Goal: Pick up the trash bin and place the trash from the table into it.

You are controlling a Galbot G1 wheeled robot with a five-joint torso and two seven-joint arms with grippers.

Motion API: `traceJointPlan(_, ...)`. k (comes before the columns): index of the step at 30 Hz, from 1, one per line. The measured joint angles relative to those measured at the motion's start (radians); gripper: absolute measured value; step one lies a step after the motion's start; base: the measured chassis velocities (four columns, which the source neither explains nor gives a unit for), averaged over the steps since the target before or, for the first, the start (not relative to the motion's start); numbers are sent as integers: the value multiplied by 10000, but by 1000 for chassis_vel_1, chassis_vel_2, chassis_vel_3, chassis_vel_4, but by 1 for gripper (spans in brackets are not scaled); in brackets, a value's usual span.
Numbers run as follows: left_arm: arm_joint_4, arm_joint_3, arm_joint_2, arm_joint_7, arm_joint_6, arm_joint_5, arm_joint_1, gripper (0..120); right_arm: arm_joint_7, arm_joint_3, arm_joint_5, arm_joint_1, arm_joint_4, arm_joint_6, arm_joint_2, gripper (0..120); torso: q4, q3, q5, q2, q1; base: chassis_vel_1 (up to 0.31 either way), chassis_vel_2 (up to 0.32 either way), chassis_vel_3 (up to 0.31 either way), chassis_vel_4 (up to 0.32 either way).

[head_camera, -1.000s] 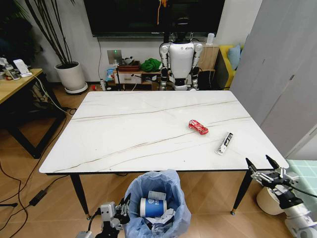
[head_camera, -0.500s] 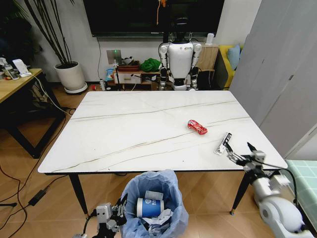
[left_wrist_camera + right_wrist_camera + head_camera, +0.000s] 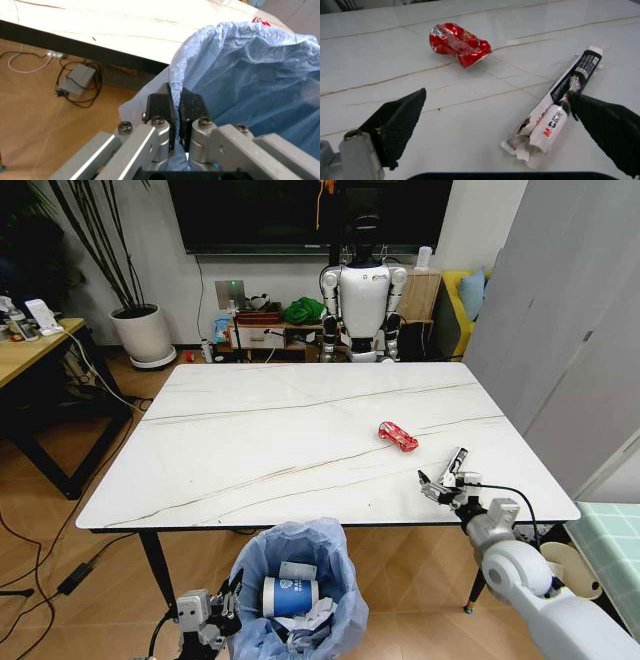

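Head view: the right gripper, fingers spread wide, hovers over the table at the black-and-white box, near the red can. Below the front edge, the left gripper pinches the trash bin's blue bag rim.

On my marble worktop I see a crushed red can and, near it, a black-and-white box.

Your right gripper hangs spread over the table edge, one finger beside the box. Bare marble separates the box from the red can. The bin mouth, just below the near edge, stands unobstructed.
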Motion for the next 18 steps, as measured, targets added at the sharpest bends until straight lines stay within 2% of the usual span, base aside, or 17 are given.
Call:
traceJointPlan(7,140,112,-4,1,9,-4,-126,0,194,87,432,111,-425,-191,-301,100,-3,0,-3,2,0,0,0,0,0)
traceJointPlan(18,191,140,31,-22,45,-31,-208,0,150,-303,675,604,-969,-157,-277,100,0,0,0,1,-2,0,0,0,0)
